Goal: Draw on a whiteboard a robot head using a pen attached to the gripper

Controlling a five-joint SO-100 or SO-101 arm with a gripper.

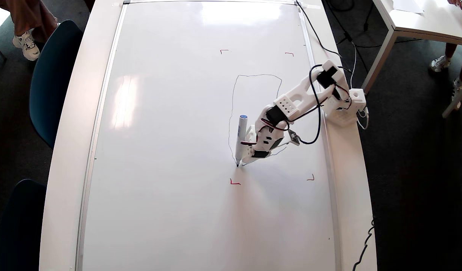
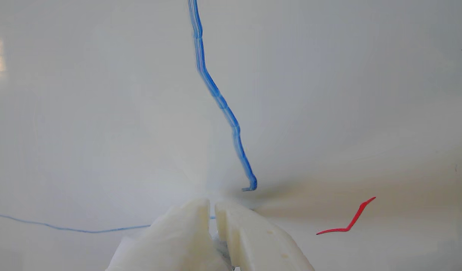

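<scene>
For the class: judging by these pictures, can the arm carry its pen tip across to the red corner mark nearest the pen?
Probably yes. The pen tip rests on the whiteboard just above that red corner mark, with bare board between them, and the arm is still bent, so it seems to have reach left.

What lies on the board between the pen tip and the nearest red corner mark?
Nothing: the overhead view shows bare whiteboard between the pen tip and red corner mark.
</scene>
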